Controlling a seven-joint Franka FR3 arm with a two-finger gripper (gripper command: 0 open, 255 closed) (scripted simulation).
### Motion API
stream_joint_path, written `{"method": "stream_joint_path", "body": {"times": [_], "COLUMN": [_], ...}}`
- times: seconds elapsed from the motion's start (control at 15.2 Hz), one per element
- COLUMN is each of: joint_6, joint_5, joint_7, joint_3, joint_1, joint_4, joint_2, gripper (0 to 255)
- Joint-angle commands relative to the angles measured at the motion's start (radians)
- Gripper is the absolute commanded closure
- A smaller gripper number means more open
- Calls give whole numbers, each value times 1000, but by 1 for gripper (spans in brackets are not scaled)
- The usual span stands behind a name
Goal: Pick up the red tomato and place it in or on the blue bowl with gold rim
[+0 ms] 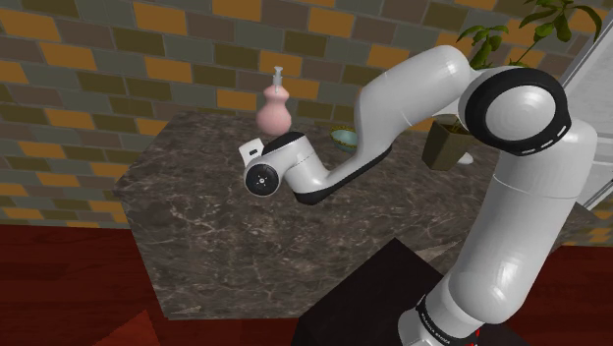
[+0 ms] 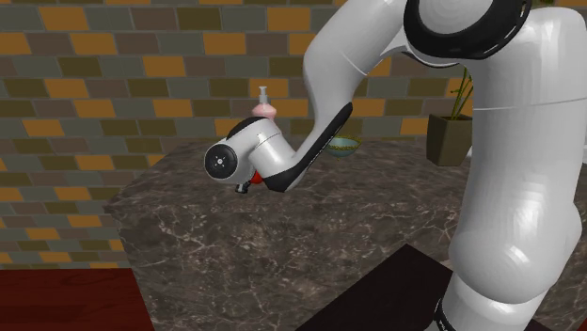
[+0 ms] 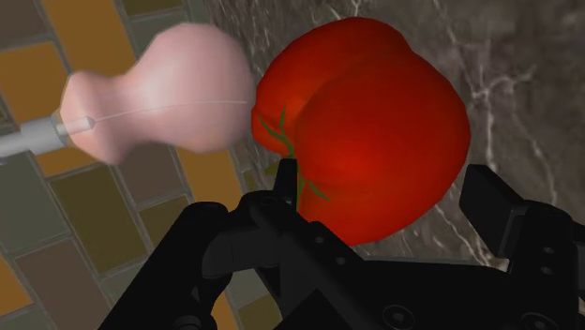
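The red tomato (image 3: 375, 131) sits just beyond my two black fingers, which do not touch it on both sides; the gripper (image 3: 380, 183) is open. From the second exterior view a sliver of the tomato (image 2: 252, 177) and the dark gripper (image 2: 244, 186) peek out under the white wrist, above the marble table (image 2: 282, 244). In the shoulder view the wrist (image 1: 267, 177) hides the hand. The blue bowl with a gold rim (image 2: 344, 144) stands further back, behind the forearm; part of the bowl (image 1: 344, 137) shows past the arm.
A pink pump bottle (image 3: 159, 89) stands close beside the tomato, near the brick wall (image 1: 118, 59); the bottle (image 1: 274, 108) rises just behind the wrist. A potted plant (image 2: 449, 136) stands at the table's back corner. The black stand (image 1: 373, 305) is below.
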Motion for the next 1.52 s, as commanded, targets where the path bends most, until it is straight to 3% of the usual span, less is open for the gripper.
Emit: {"method": "stream_joint_path", "body": {"times": [0.0, 0.2, 1.45], "joint_6": [0, 0, 44], "joint_5": [0, 0, 203], "joint_7": [0, -1, -237], "joint_3": [-1, -1, 17], "joint_1": [-1, -1, -32], "joint_4": [0, 0, 23], "joint_2": [1, 1, -179], "gripper": [255, 255, 255]}}
